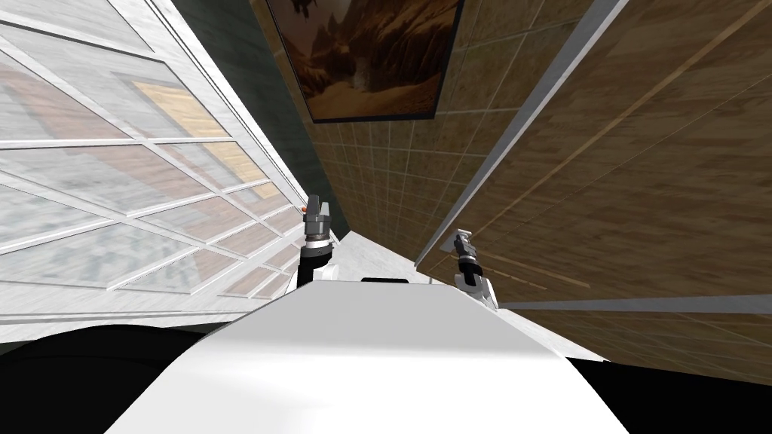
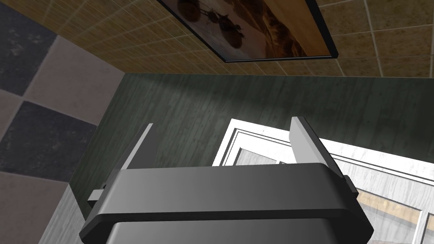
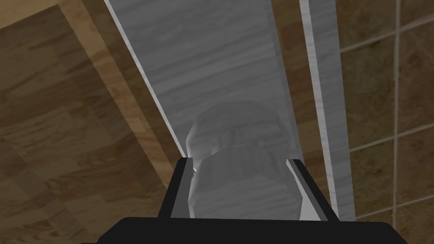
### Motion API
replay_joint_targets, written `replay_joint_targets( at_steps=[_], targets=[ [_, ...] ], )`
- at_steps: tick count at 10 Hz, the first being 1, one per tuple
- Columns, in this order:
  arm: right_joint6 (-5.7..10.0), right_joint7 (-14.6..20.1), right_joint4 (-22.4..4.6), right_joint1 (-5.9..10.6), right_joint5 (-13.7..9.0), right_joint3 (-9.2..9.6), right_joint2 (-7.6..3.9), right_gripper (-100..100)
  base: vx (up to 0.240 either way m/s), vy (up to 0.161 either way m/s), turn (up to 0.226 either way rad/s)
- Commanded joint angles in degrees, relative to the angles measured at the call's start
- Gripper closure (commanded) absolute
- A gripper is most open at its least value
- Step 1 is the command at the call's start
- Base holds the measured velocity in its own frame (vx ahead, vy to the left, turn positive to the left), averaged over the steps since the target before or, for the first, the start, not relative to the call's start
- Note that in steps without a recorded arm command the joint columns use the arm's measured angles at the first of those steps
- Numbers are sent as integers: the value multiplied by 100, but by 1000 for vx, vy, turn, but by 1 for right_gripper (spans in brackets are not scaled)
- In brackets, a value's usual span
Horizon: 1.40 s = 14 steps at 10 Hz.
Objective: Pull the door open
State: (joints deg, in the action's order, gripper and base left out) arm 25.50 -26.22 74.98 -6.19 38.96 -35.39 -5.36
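Right gripper (image 3: 239,161) is pinching the smooth grey knob (image 3: 239,123) on the wooden door (image 3: 63,127). Knob is probably slippery and the door heavy and rigid. Left gripper (image 2: 222,123), at its nine o'clock, is hanging with jaws wide.

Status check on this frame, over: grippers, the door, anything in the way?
Right gripper shut on grey knob of brown door. Left gripper open, raised beside white-framed window. Nothing seen blocking the door.

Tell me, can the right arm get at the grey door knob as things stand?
Looks like yes: the right gripper has the grey knob between its fingers, one pressed to each side, and nothing stands in the way. The brown door lies beside it and blocks nothing.
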Motion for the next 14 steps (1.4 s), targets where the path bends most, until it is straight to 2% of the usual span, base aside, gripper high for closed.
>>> replay_joint_targets(
  at_steps=[1, 3, 4, 6, 7, 8, 9, 11, 12, 13, 14],
  targets=[
    [-4, 175, 14, 3, -83, 38, -1, 100, -41, -20, 20],
    [-25, 534, -30, 44, -376, 139, -36, 100, -46, -23, 36],
    [-25, 604, -30, 44, -376, 139, -36, 100, -42, -25, 21],
    [-47, 954, -78, 90, -695, 250, -74, 100, -62, -24, 33],
    [-47, 1049, -78, 90, -695, 250, -74, 100, -51, -18, 23],
    [-59, 1253, -104, 114, -865, 308, -94, 100, -41, -16, 23],
    [-59, 1279, -104, 114, -865, 308, -94, 100, -35, -19, 21],
    [-84, 1657, -157, 163, -1214, 430, -136, 100, -59, -26, 36],
    [-84, 1741, -157, 163, -1214, 430, -136, 100, -53, -33, 31],
    [-98, 1942, -185, 190, -1402, 495, -158, 100, -57, -22, 34],
    [-98, 1976, -185, 190, -1402, 495, -158, 100, -44, -15, 18]
  ],
)
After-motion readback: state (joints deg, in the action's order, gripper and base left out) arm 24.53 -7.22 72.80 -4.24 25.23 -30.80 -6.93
